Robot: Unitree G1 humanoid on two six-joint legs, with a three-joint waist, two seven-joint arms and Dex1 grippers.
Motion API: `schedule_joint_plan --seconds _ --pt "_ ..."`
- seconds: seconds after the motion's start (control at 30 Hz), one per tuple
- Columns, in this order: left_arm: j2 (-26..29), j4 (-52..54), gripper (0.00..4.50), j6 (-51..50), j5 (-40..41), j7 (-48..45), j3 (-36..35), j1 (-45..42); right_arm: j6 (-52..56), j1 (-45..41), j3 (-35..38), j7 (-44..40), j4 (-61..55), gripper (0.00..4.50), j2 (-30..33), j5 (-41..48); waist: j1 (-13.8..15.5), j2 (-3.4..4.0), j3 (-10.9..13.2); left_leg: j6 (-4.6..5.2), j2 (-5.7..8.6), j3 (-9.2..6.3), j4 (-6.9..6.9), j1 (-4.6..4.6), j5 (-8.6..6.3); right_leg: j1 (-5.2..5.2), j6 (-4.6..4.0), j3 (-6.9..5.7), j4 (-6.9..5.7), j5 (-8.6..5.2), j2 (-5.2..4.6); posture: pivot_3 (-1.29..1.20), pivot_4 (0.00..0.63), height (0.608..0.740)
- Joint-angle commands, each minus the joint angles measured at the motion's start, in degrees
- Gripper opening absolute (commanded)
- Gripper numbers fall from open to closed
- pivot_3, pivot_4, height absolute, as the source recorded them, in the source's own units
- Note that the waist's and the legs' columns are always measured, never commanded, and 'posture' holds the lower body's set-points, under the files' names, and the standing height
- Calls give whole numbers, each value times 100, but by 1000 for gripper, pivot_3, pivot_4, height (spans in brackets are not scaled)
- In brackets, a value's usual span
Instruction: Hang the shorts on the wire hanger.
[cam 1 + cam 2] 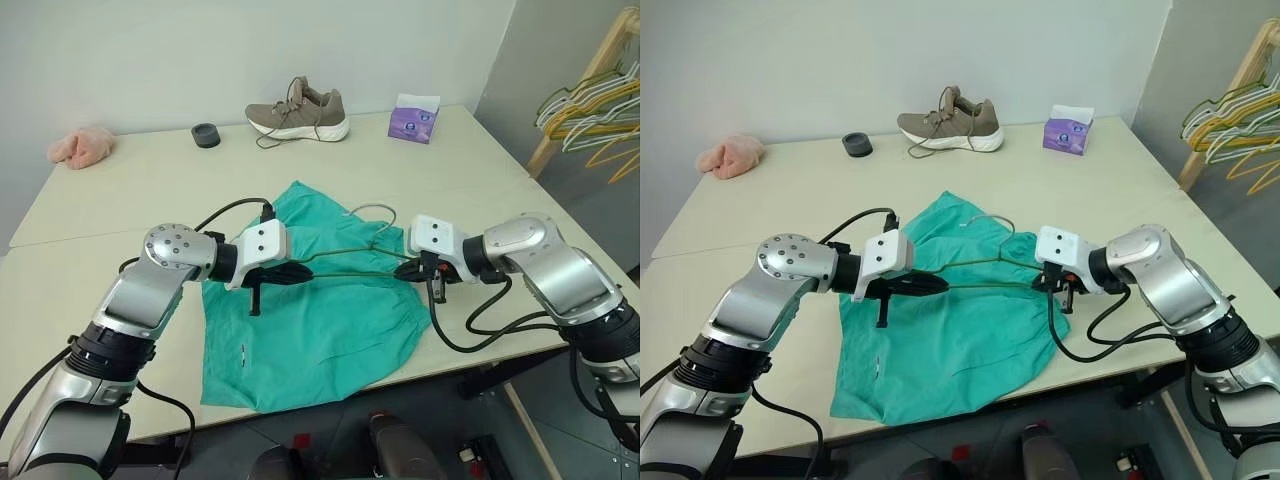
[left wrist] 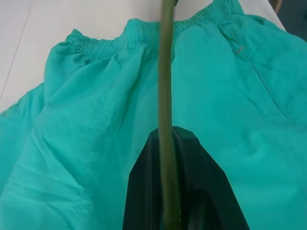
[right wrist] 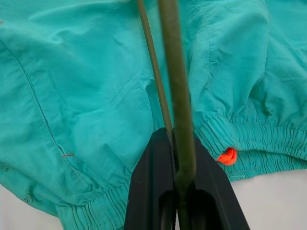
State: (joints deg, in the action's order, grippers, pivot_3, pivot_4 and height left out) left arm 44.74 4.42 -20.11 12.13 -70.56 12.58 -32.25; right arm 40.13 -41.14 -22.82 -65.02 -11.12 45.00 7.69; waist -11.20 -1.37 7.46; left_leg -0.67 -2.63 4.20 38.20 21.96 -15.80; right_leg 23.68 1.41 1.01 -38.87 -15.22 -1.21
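Your shorts are thin teal-green fabric with a gathered elastic waistband, lying flat and creased near the front edge of the table, one leg reaching that edge. The hanger is a thin olive-grey wire triangle with a curved hook, held just above the shorts between your two hands.

Your left gripper is clamped on one end of the wire, and your right gripper is closed tight on the other end.

The right wrist view gives you what the head views miss: a small orange tag at the waistband, and two strands of wire running up from the black fingers. The left wrist view shows one strand crossing the waistband.

Only the head views show you the shoe, tissue box and pink cloth along the far edge.
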Motion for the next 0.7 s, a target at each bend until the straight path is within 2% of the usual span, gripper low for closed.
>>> schedule_joint_plan --seconds 0.03,0.17,0.4,0.53,0.7 --pt "-66 109 0 25 152 40 -207 -48 -184 -7 160 36 -146 18 52 -67 1 0 0 0 0 -1 0 0 0 0 0 -1 0 0 0 -207 96 740" --pt "-197 -37 959 -49 299 155 -416 -56 -268 35 204 78 -104 0 70 -94 7 0 0 0 0 -2 3 1 0 0 0 -2 -3 0 0 -206 92 740" --pt "-588 -419 3050 -262 659 985 -1218 -125 -328 202 353 120 -24 0 218 -145 7 -1 -1 0 0 -5 10 2 0 0 -7 -3 -7 5 -1 -206 89 740" --pt "-855 -741 3050 -1128 1439 1633 -2158 -497 -342 462 524 154 24 0 447 -164 11 -3 -2 0 -1 -11 27 12 0 -1 -7 -9 -11 5 -1 -204 89 740" --pt "-805 -907 3050 -1553 1767 1833 -2523 -617 -273 888 851 182 67 0 762 -137 10 -4 -3 0 2 -19 53 21 -1 -5 -7 -11 -13 5 -2 -207 88 740"
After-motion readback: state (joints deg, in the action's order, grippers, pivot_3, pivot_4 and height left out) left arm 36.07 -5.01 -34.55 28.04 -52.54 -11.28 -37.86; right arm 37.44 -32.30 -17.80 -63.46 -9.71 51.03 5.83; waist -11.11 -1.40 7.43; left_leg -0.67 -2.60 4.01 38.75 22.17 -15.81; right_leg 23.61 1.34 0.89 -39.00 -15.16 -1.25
